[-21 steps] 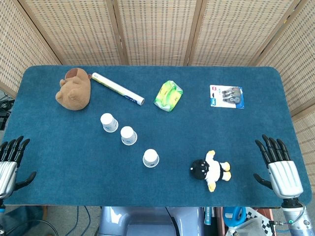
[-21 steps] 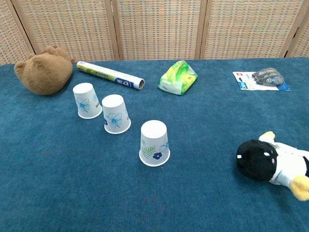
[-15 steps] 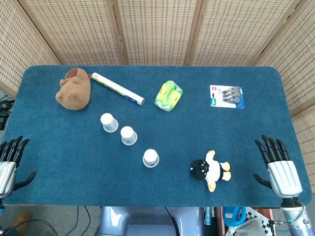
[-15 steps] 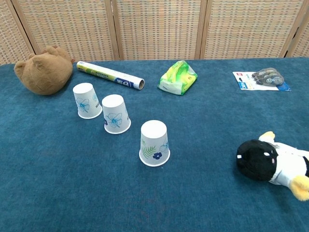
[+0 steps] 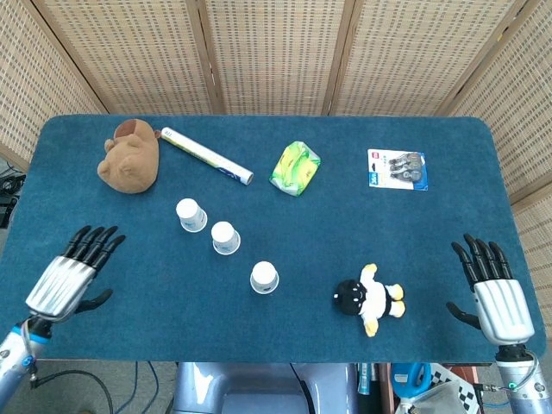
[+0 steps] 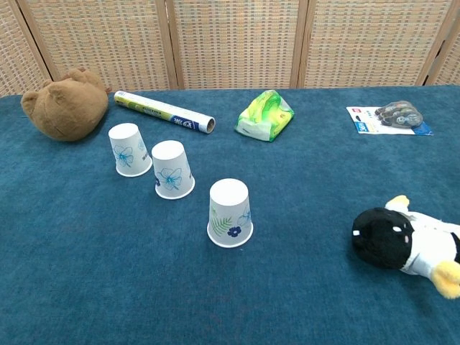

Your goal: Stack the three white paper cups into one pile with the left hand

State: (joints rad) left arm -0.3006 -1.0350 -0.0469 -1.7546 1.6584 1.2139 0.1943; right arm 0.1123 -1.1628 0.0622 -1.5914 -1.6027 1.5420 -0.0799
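Observation:
Three white paper cups stand upside down in a diagonal row on the blue table. The far cup (image 5: pixel 191 215) (image 6: pixel 129 149) and the middle cup (image 5: pixel 225 237) (image 6: pixel 172 169) stand close together. The near cup (image 5: pixel 264 278) (image 6: pixel 230 213) stands a little apart. My left hand (image 5: pixel 71 274) hovers over the table's front left, fingers spread and empty, well left of the cups. My right hand (image 5: pixel 492 286) is open at the front right corner. Neither hand shows in the chest view.
A brown plush bear (image 5: pixel 129 156) and a rolled tube (image 5: pixel 206 156) lie behind the cups. A green-yellow packet (image 5: pixel 295 167) and a blister pack (image 5: pixel 396 168) lie further right. A black-and-white plush penguin (image 5: pixel 369 298) lies right of the near cup.
My left hand has moved in from the table's left edge, right and forward over the cloth. My right hand has slipped slightly down and to the right. The cups have not moved.

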